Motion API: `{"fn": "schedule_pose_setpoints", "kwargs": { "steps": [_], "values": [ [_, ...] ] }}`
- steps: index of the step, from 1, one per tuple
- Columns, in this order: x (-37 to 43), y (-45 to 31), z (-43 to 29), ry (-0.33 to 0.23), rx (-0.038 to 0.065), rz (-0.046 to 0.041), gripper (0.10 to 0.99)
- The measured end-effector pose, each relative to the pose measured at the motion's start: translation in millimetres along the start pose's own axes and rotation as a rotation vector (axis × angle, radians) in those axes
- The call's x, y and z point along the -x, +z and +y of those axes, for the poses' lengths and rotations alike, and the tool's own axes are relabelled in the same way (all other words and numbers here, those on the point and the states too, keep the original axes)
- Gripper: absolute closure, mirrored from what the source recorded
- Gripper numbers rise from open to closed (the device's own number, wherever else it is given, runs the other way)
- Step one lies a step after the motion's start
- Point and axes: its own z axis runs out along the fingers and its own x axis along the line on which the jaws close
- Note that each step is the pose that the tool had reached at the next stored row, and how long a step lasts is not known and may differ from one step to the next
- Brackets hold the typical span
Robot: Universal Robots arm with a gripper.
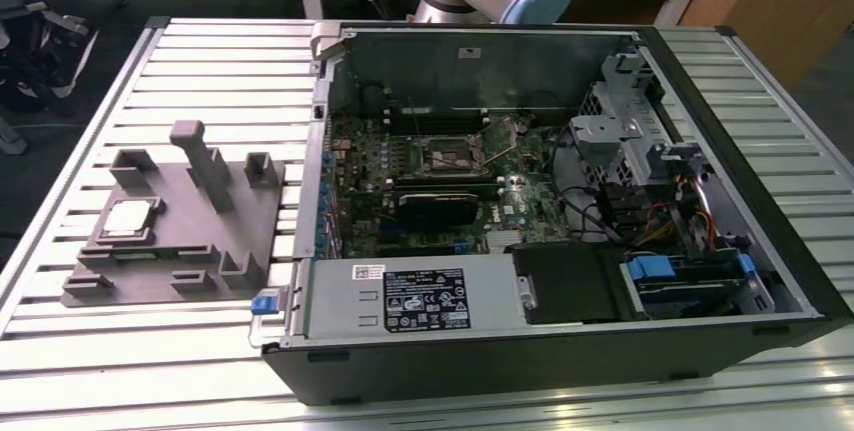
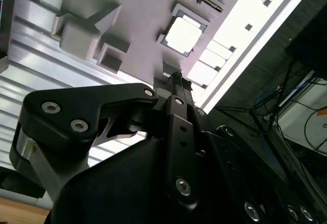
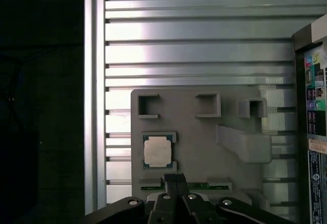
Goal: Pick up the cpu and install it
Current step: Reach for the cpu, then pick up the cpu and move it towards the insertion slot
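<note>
Jaws stand together, holding nothing, in both wrist views; we see the cpu (image 3: 157, 151) lying flat in its recess on the grey fixture (image 3: 204, 144), on the slatted bench (image 3: 179, 55).

Slatted metal table (image 1: 200, 61) is being shared by a grey fixture plate (image 1: 134, 286) near one edge and an open PC case (image 1: 534, 366).

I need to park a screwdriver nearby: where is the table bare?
Bare slats of the table lie beyond the grey fixture, at the exterior view's upper left, and along the near edge in front of it. The fixture holds the cpu; the computer case is packed inside.
</note>
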Motion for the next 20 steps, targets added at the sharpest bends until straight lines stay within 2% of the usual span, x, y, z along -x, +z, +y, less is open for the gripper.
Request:
{"fn": "schedule_pose_setpoints", "kwargs": {
  "steps": [12,20],
  "values": [
    [-22.6,3.2,-0.9,0.000,0.000,0.0007,0.980],
    [-33.1,6.1,-1.3,0.000,0.000,0.0005,0.980]
  ]
}}
